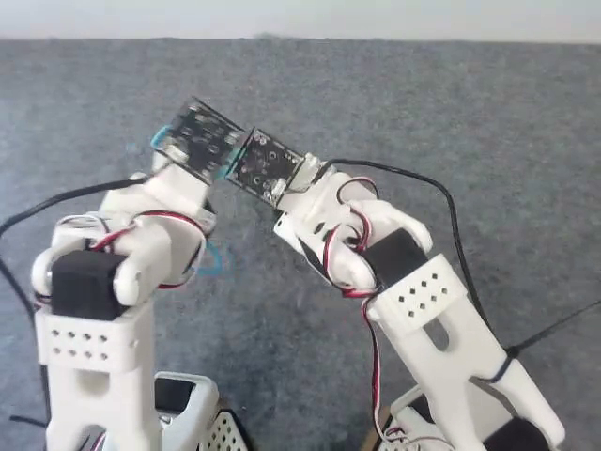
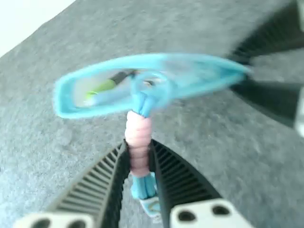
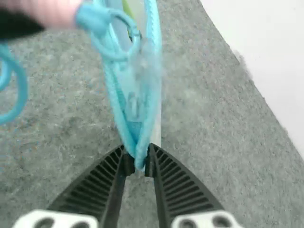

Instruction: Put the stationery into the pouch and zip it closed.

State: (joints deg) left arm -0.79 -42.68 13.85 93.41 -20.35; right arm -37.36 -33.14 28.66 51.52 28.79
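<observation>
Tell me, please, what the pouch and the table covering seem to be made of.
The pouch looks like clear, smooth soft plastic with turquoise edging, since a green item shows through it. The table covering looks like grey felt or low carpet: matte and fuzzy.

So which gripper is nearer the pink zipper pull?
Left. The left gripper is shut on the pink zipper pull itself. The right gripper clamps one end of the pouch, farther along from the pull.
</observation>
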